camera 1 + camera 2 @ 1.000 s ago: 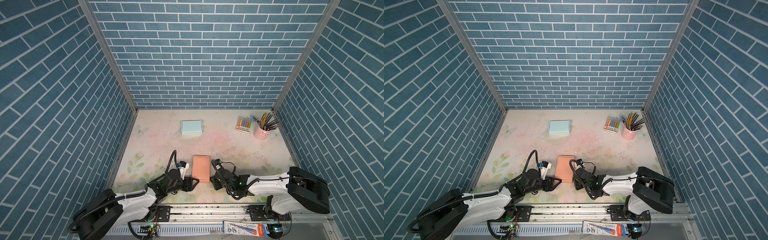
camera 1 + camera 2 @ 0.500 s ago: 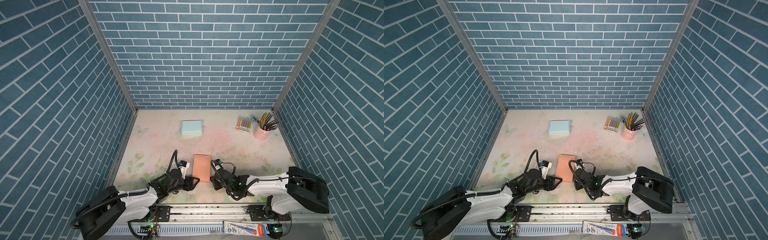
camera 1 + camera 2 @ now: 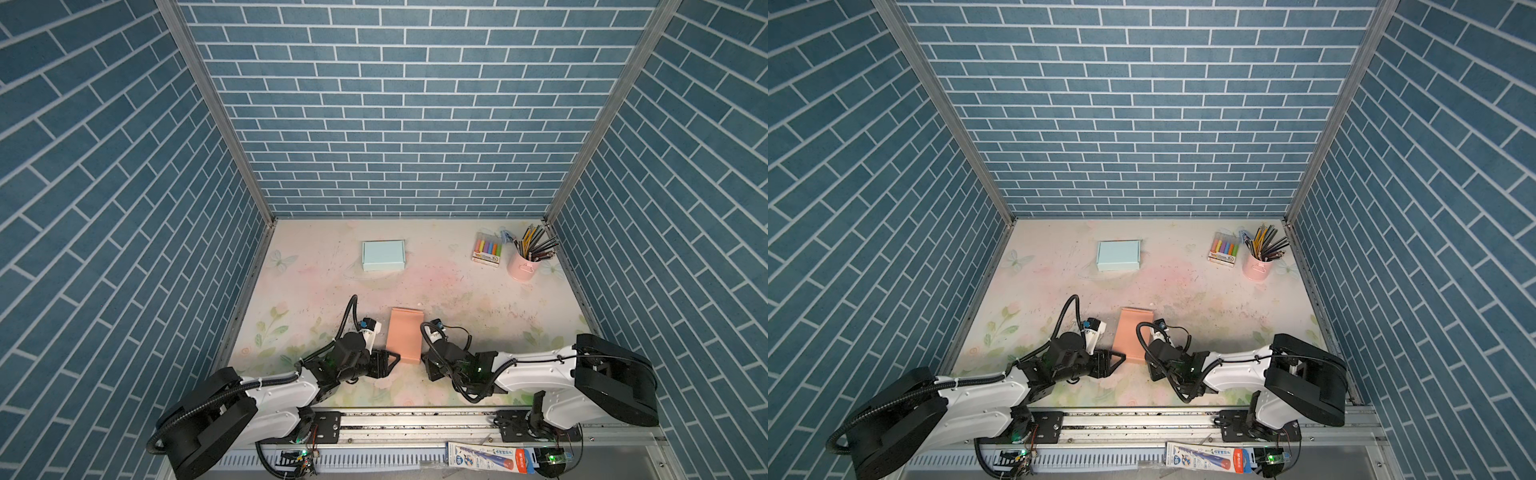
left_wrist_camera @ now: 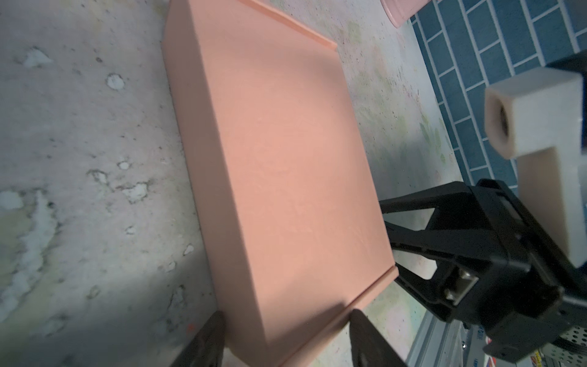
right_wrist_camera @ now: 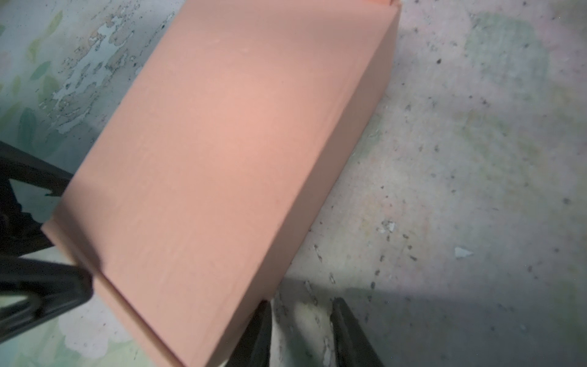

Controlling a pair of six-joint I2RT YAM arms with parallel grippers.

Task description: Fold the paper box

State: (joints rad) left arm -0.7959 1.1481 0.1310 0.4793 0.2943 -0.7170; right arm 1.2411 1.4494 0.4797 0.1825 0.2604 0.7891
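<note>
Left tool (image 4: pixel 287 314) spread wide, box (image 3: pixel 404 336) near-left corner between its fingers; right tool (image 5: pixel 301 302) narrow, empty, just beside the near-right corner. The box lies between both at the table (image 3: pixel 457 299) front, long axis running away from the arms

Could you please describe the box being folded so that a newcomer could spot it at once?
Look at the near edge of the flowered table. Between the left arm and the right arm lies a flat salmon-pink box. The only other box, farther back, is pale blue.
</note>
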